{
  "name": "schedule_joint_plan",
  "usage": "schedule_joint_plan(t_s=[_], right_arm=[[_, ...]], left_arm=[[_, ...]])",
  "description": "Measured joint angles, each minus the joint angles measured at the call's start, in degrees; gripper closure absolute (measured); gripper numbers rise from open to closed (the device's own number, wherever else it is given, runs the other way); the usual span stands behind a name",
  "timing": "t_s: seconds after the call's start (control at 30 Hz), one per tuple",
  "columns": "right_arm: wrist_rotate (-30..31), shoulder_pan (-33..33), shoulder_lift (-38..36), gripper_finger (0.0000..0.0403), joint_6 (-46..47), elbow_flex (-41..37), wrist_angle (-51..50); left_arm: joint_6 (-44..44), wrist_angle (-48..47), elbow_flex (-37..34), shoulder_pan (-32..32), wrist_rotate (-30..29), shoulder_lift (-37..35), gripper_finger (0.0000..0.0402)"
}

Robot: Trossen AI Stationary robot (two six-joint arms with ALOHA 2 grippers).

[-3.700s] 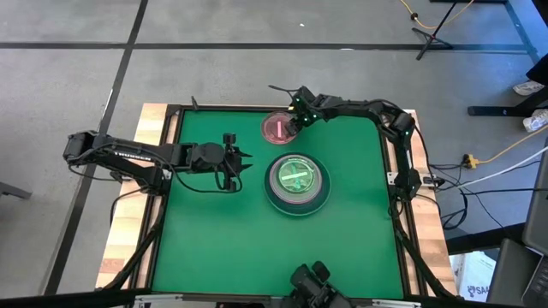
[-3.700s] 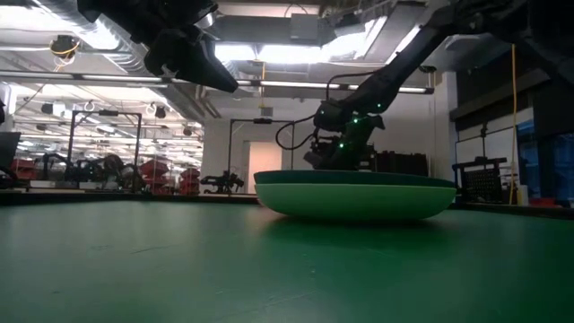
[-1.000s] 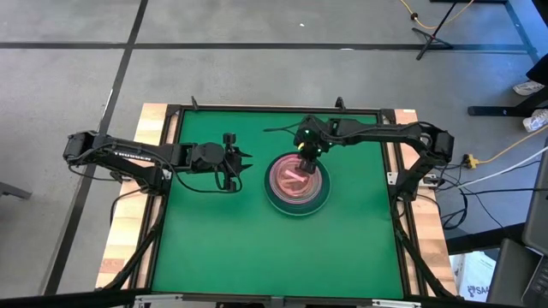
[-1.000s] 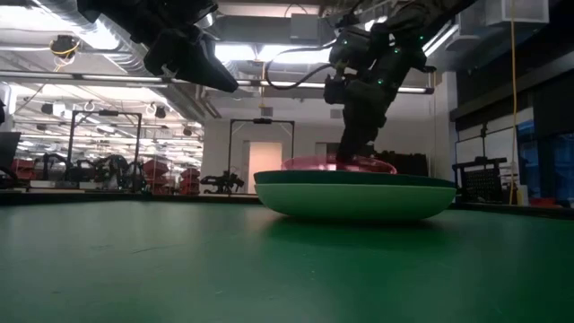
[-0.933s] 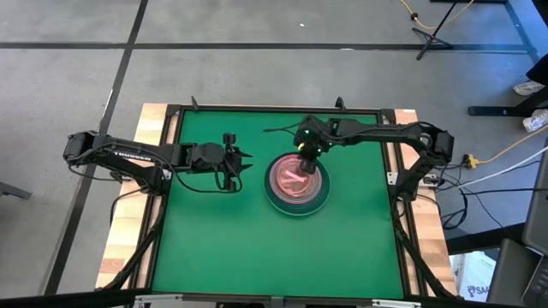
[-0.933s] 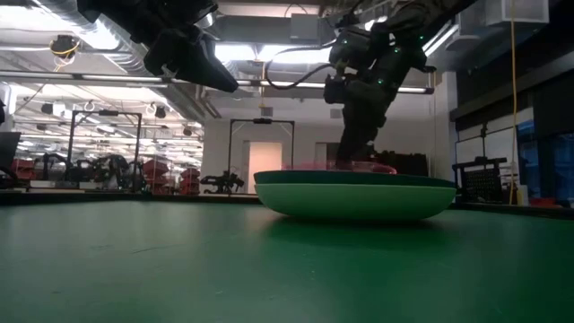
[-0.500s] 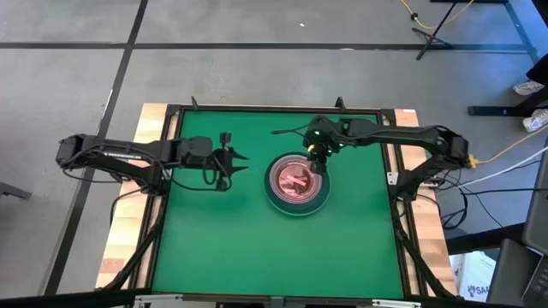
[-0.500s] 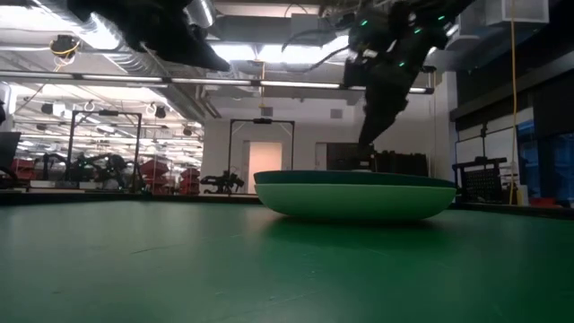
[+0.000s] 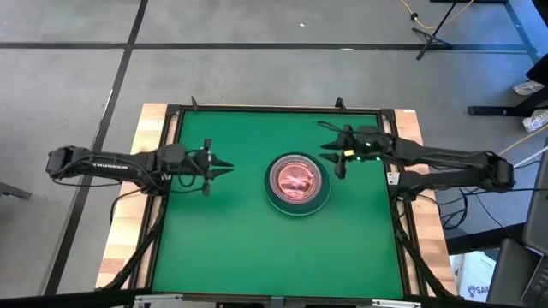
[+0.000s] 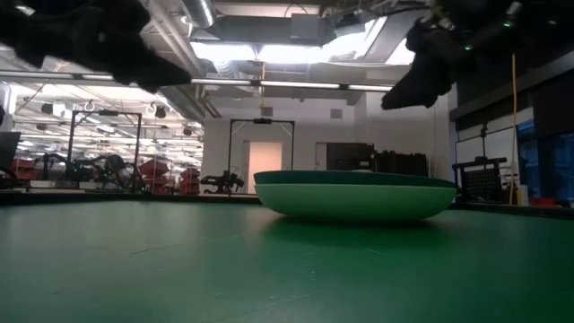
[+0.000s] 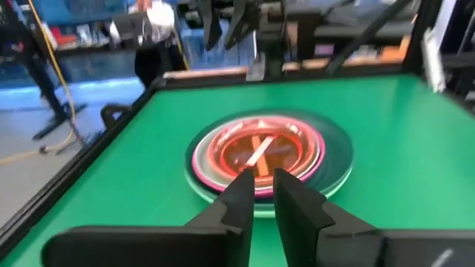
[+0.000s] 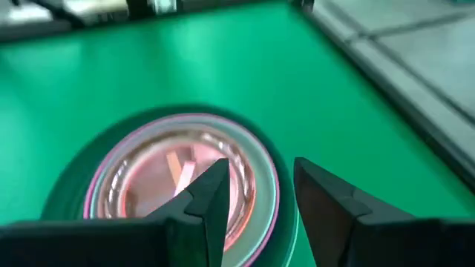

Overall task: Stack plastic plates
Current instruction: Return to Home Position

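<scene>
A stack of round plastic plates (image 9: 318,198) sits in the middle of the green table, with a small translucent pink plate (image 9: 296,177) on top. The stack's wide light green bottom plate (image 10: 356,199) rests on the mat. The pink plate also shows in the left wrist view (image 11: 223,152) and the right wrist view (image 12: 148,174). My right gripper (image 9: 330,159) is open and empty, in the air just right of the stack. My left gripper (image 9: 229,165) is shut and empty, left of the stack.
The green mat (image 9: 214,248) is bounded by a dark frame with wooden borders (image 9: 154,128) at the sides. Both arms hang above the mat in the low view, the right gripper (image 10: 399,97) well above the stack.
My right gripper has let go of the pink plate, risen off the stack and drawn back toward the table's right edge. The pink plate stays lying on top of the stack. My left gripper has drawn back toward the table's left edge.
</scene>
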Motion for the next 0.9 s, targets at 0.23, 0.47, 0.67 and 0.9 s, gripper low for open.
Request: schedule_joint_plan(t_s=[0.23,0.47,0.67,0.9], right_arm=[[4.35,-0.02,-11.16,0.0284,1.83,-9.57,8.87],[5.0,-0.02,-21.37,0.0387,1.83,-16.62,12.12],[8.56,-0.02,-31.57,0.038,4.19,-22.47,14.8],[8.93,-0.02,-41.68,0.0398,5.86,-28.74,12.54]], left_arm=[[-2.17,9.08,-9.81,-1.0,-0.14,-8.56,0.0377],[-1.62,8.06,-11.02,-0.98,-0.15,-15.47,0.0384],[-1.75,8.02,-12.07,-0.98,0.21,-19.81,0.0384],[-2.75,7.85,-15.3,-0.98,-0.21,-22.48,0.0384]])
